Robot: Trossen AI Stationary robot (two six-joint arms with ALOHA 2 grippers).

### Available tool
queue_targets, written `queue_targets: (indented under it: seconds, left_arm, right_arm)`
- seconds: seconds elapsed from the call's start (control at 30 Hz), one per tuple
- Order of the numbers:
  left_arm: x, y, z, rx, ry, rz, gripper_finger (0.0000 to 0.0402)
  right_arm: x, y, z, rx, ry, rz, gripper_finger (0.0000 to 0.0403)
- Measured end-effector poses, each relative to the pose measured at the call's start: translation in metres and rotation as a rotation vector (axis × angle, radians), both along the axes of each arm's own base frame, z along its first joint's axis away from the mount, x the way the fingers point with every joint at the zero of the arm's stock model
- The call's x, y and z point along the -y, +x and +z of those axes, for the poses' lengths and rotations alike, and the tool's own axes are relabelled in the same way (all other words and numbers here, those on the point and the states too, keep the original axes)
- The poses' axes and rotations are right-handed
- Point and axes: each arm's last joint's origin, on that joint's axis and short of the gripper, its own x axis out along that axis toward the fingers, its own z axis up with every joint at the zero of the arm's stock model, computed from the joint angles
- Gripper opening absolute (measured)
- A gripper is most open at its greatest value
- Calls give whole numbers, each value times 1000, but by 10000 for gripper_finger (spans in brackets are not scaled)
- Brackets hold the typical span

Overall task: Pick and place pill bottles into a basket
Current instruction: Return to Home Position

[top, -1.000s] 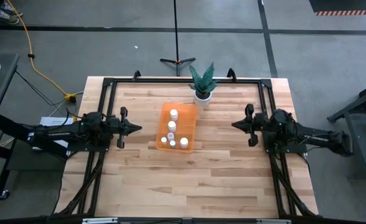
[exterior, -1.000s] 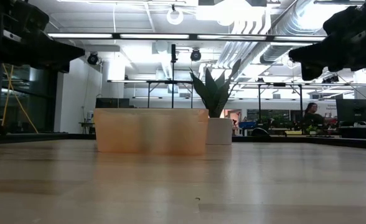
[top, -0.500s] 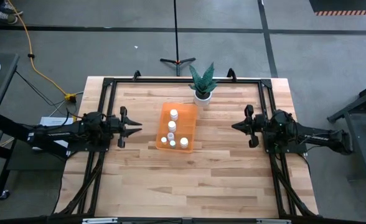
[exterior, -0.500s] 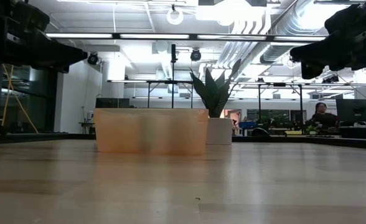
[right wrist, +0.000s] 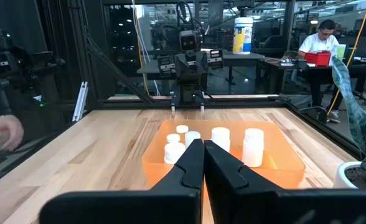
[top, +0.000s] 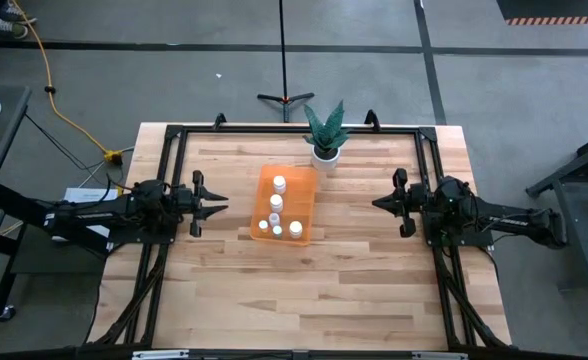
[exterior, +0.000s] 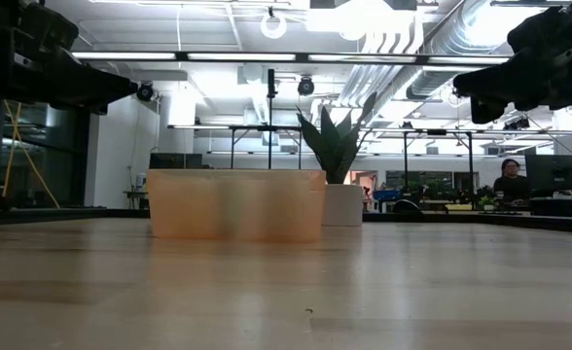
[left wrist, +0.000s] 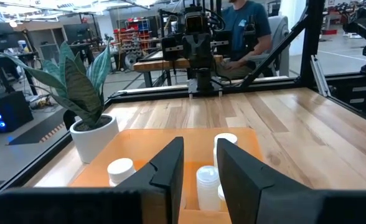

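At the middle of the bench (top: 304,290), the pill bottles (top: 276,203) are seen inside the basket (top: 300,193) and none outside it, so only the return to rest is judged to be in hand. The left tool (top: 217,204) is held empty with a narrow gap, and the right tool (top: 377,203) empty with fingers pressed together. Each is kept well apart from the basket, near its own bench side. Only the plant pot (top: 324,153), just beside the basket, narrows the open room.

The table (top: 274,290) is pale butcher-block wood, smooth with a soft satin sheen. The basket (exterior: 237,204) looks like translucent orange plastic, kinda frosted. The pill bottles (right wrist: 253,147) are smooth white plastic. The plant pot (left wrist: 93,138) reads matt white, and the table frame (top: 274,128) is black metal.
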Motion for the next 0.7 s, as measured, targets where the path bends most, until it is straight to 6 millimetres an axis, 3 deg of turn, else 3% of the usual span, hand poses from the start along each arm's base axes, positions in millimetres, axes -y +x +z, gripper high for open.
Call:
queue_targets:
  seconds: [0.7]
  left_arm:
    - [0, 0, 0, 0, -1, 1, 133]
  right_arm:
    - [0, 0, 0, 0, 0, 0, 7]
